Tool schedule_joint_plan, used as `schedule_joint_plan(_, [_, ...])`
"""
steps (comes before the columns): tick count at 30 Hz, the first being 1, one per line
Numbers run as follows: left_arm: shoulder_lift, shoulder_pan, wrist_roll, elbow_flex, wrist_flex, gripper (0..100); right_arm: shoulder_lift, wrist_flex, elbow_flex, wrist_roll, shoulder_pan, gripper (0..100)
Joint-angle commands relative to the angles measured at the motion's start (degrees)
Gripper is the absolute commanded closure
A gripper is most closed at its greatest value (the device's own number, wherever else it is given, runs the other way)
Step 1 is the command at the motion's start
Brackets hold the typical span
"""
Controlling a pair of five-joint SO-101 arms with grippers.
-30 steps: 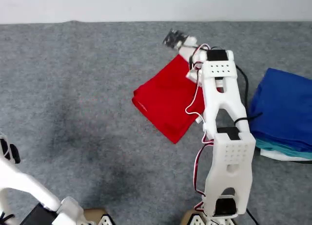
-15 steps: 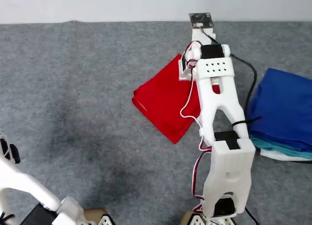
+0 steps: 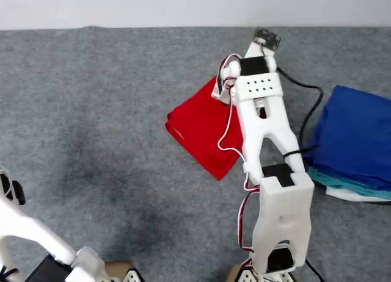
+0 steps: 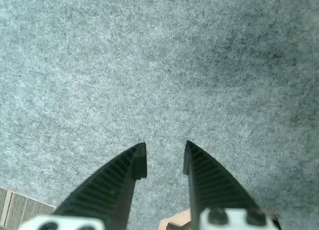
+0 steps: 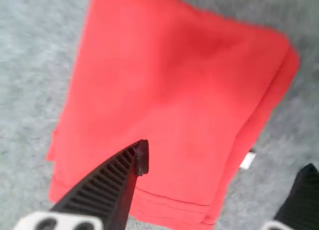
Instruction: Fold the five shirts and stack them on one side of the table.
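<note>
A folded red shirt lies on the grey carpeted table, right of centre. My right gripper hovers open over the red shirt, its jaws spread wide with nothing between them. In the high view the right arm covers the shirt's right edge. At the right side sits a stack of folded shirts with a blue shirt on top, and teal and white layers under it. My left gripper is open over bare carpet, with the left arm at the near left corner.
The table's far edge meets a white wall. Bare carpet stretches across the left and middle of the table. The right arm's cables hang over the red shirt.
The right arm's wrist has turned, its camera end swinging from left to right, and the arm has shifted slightly left over the red shirt. The shirt and left arm have not moved.
</note>
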Motion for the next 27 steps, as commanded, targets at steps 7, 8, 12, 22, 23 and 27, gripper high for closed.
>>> schedule_joint_plan(7, [-1.8,0.1,-0.1,0.0,0.4,87,9.9,-8.4,-2.8,-4.9,-1.5,57.8])
schedule_joint_plan(8, [-1.8,0.1,-0.1,0.0,0.4,87,11.5,-10.0,-2.8,-4.9,-1.1,57.8])
schedule_joint_plan(12, [-1.8,0.0,-0.1,0.0,1.1,87,16.8,-13.7,-2.8,-4.7,-0.1,57.9])
schedule_joint_plan(22, [-1.8,0.1,-0.4,0.0,0.9,87,18.9,-11.6,-2.8,-1.4,0.4,92.1])
schedule_joint_plan(23, [-1.8,0.1,-0.4,0.0,0.9,87,18.9,-11.0,-2.8,-0.7,0.5,96.9])
schedule_joint_plan(27, [-1.8,0.1,-0.4,0.0,0.9,87,18.2,-7.3,-3.2,4.0,1.3,98.3])
